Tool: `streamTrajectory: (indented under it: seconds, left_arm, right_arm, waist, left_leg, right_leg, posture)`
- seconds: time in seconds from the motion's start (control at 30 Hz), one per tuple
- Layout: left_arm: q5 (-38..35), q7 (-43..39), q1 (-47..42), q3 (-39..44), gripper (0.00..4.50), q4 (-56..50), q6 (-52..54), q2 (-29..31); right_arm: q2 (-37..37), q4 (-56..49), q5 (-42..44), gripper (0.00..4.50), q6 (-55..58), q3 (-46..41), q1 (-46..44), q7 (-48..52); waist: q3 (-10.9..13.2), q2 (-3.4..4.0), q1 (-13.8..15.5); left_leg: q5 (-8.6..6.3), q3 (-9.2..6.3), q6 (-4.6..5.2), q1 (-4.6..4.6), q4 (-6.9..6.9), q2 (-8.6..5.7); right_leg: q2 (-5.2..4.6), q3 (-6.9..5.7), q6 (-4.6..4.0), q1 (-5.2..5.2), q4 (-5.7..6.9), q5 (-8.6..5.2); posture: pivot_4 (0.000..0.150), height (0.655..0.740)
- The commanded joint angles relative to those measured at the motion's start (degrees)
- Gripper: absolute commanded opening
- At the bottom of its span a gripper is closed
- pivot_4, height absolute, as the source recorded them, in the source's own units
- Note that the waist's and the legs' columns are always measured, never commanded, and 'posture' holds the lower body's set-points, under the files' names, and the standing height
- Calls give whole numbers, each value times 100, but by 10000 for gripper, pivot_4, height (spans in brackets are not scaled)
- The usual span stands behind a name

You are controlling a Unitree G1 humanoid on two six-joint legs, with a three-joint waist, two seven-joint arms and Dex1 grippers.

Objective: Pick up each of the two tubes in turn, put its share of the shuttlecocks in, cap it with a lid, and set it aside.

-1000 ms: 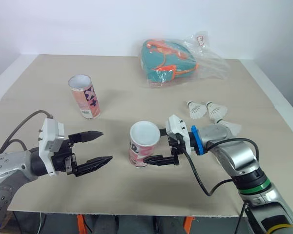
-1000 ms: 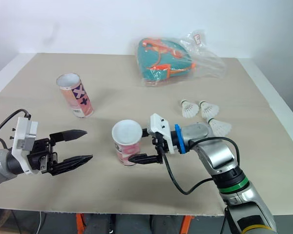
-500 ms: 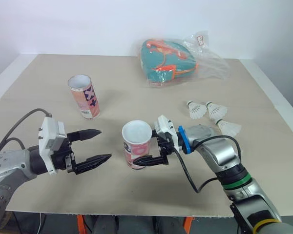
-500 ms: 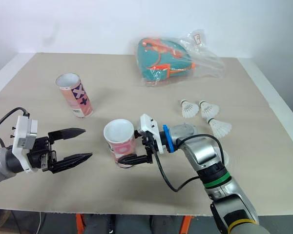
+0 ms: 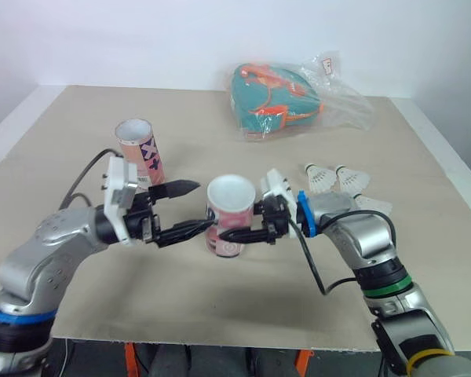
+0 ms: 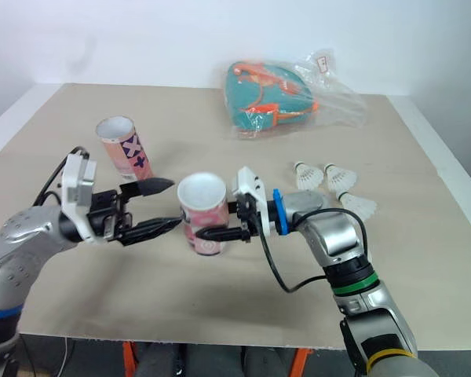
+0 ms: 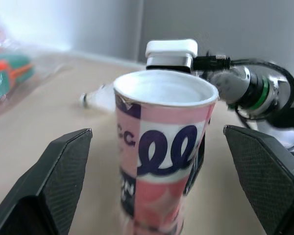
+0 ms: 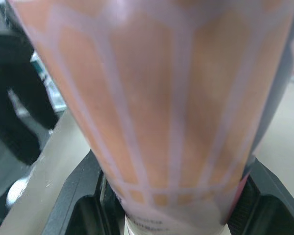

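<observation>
The right gripper (image 5: 237,229) has its jaws shut tight around the pink tube (image 5: 231,210), low on its side. The tube stands up straight near the middle of the bench (image 5: 220,306), with its open mouth on top. I can't tell if its bottom touches the bench. The left gripper (image 5: 206,205) comes in from 9 o'clock with its jaws wide open, one on each side of the tube and not touching it. A second tube (image 5: 141,149) stands at 10 o'clock, well apart. Three shuttlecocks (image 5: 318,178) lie at 3 o'clock. A green and orange bag (image 5: 275,102) in clear plastic sits at 1 o'clock.
</observation>
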Motion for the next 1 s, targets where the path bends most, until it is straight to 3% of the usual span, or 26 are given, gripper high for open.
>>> streamTrajectory:
  seconds: [0.03, 0.23, 0.53, 0.63, 0.83, 1.0]
  left_arm:
    - [293, -298, -764, -435, 45000, 578, -310, -381]
    - [845, -653, -1456, -944, 45000, 1504, -814, -994]
    - [1470, -822, -1987, -1382, 45000, 2702, -1586, -2108]
    - [1633, -896, -1973, -1509, 45000, 2832, -1781, -2346]
    - [1918, -1246, -1908, -1775, 45000, 2789, -1881, -2301]
    - [2026, -1361, -1904, -1836, 45000, 2826, -1948, -2337]
  right_arm:
    - [-301, 117, 327, 23977, 106, -988, -320, -380]
    - [-1224, 1631, 208, 23977, -199, -2744, -800, -1716]
    - [-2573, 3707, -389, 23977, -950, -4054, -689, -3311]
    - [-2695, 4308, -502, 23977, -1217, -4214, -350, -3600]
    - [-2623, 4292, -504, 23977, -1177, -4188, 1, -3666]
    - [-2572, 4572, -541, 23977, -1226, -4165, 7, -3740]
  waist:
    - [3, 1, 18]
    - [11, 8, 81]
    - [16, 28, 68]
    - [16, 29, 66]
    - [16, 109, -87]
    - [15, 114, -89]
  left_leg:
    - [0, -1, 0, -2, 1, -1]
    - [-1, -5, 0, -15, 1, -11]
    - [-11, -2, 17, -19, -7, -18]
    - [-11, -2, 17, -18, -6, -21]
    - [-9, 9, 14, -6, -2, -26]
    - [-3, 6, 10, 7, -2, -28]
  right_leg:
    - [0, -2, 0, 0, 0, -1]
    - [-7, -2, 6, -1, -6, -5]
    - [-8, 5, 7, -4, -18, -13]
    - [-11, 6, 8, 0, -20, -13]
    - [-11, 28, 20, 3, -15, -6]
    - [-7, 33, 24, 12, -10, -1]
  posture:
    - [1500, 7400]
    - [1500, 7400]
    - [1500, 7400]
    - [1500, 7400]
    - [1500, 7400]
    - [1500, 7400]
